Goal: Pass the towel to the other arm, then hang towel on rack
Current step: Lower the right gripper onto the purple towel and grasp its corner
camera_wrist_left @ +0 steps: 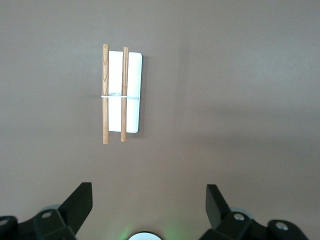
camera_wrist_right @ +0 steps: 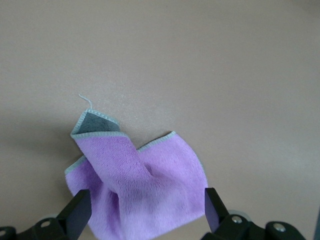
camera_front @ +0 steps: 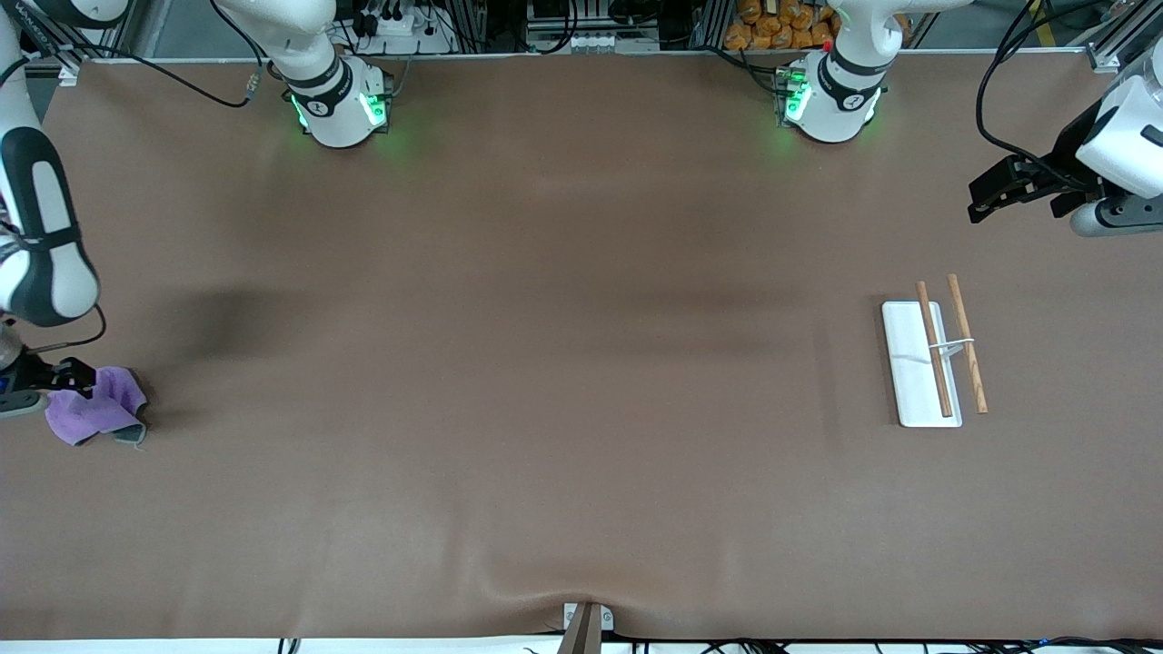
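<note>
The purple towel [camera_front: 98, 411] lies crumpled on the table at the right arm's end, one grey corner [camera_wrist_right: 95, 123] folded up. My right gripper [camera_front: 65, 379] hovers just over the towel [camera_wrist_right: 137, 190], open, its black fingers [camera_wrist_right: 77, 212] straddling the cloth without closing on it. The rack [camera_front: 921, 363], a white flat base with two brown rods [camera_front: 967, 342] joined by a wire, sits toward the left arm's end. My left gripper [camera_front: 986, 195] hangs in the air, open and empty, over bare table near the rack [camera_wrist_left: 131, 95].
The brown table mat [camera_front: 563, 409] stretches wide between towel and rack. The two arm bases [camera_front: 341, 104] stand along the table edge farthest from the front camera. A small clamp [camera_front: 586, 622] sits at the near edge.
</note>
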`<state>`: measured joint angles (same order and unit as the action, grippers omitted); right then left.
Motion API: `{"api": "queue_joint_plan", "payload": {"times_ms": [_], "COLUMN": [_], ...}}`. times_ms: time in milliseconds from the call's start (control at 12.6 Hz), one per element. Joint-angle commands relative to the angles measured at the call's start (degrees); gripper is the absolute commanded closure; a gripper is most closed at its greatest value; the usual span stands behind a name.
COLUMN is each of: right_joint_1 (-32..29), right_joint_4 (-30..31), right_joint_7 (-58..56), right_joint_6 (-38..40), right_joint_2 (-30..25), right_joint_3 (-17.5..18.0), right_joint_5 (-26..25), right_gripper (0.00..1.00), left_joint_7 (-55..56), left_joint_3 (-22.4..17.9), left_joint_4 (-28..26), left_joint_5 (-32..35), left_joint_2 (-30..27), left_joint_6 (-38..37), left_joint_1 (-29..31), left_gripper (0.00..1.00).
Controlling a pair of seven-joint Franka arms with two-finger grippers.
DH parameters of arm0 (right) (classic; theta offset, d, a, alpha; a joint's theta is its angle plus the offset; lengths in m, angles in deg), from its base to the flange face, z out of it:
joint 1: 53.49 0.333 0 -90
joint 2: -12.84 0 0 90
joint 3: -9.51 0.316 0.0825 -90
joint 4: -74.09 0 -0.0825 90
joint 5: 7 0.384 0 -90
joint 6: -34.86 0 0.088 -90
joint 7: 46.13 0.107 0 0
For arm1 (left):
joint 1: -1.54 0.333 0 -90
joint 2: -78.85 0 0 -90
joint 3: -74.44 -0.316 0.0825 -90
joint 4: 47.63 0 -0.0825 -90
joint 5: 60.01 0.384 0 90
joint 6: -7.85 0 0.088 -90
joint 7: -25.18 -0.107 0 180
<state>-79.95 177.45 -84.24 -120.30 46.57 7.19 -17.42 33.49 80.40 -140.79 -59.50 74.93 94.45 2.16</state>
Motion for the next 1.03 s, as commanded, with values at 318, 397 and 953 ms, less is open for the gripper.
{"api": "queue_joint_plan", "payload": {"times_ms": [318,397,953], "right_joint_1": [-1.75,-2.28,-1.76], "right_joint_4": [8.95,10.61,11.34], "right_joint_7": [-0.65,-0.73,-2.49], "right_joint_6": [-17.68,-24.34,-29.85], "right_joint_2": [0.63,2.29,3.89], "right_joint_3": [0.91,0.82,0.82], "right_joint_5": [-1.18,-1.27,-1.45], "right_gripper": [0.06,0.13,1.00], "left_joint_7": [-0.84,-0.84,-0.84], "left_joint_3": [0.11,0.11,0.11], "left_joint_4": [1.05,1.05,0.79], "left_joint_5": [0.20,0.20,0.20], "left_joint_2": [0.05,0.14,0.40], "left_joint_6": [0.06,0.23,1.29], "left_joint_1": [-0.09,0.00,0.09], "left_gripper": [0.00,0.00,0.00]}}
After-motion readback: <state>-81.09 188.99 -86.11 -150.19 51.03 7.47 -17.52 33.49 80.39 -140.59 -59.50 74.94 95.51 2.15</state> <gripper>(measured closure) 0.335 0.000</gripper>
